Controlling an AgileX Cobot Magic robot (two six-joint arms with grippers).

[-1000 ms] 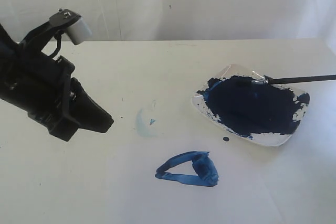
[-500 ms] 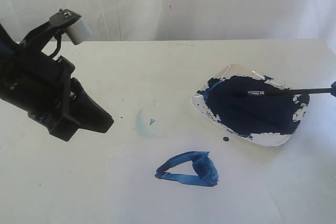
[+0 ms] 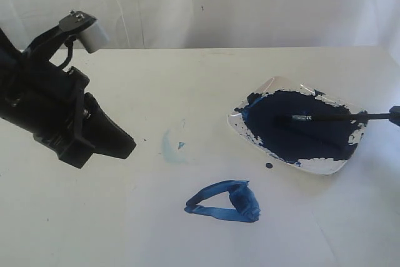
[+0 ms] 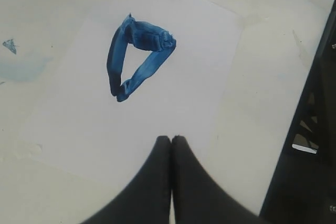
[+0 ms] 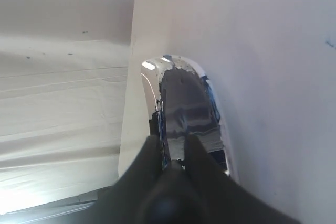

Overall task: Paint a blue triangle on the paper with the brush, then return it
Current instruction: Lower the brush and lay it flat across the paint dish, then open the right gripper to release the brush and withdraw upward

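Note:
The brush (image 3: 331, 117) lies nearly level across the paint dish (image 3: 325, 166), its silver ferrule over the navy pool and its black handle running out over the right rim. My right gripper (image 3: 395, 113) shows only as a dark tip at the frame's right edge, shut on the handle's end. In the right wrist view the right gripper (image 5: 177, 148) points into the dish (image 5: 184, 103). The blue triangle (image 3: 222, 201) sits painted on the paper (image 4: 173, 108). My left gripper (image 4: 171, 139) hovers shut and empty just short of the triangle (image 4: 139, 56).
A pale-blue smudge (image 3: 169, 148) and a small dark paint dot (image 3: 269, 166) mark the tabletop between the dish and the left arm (image 3: 62, 117). White cloth hangs behind the table. The table's edge shows in the right wrist view.
The brush has swung down from the dish's far rim into the paint pool, and over the last half second it sank a little with the right gripper. The left arm has not moved.

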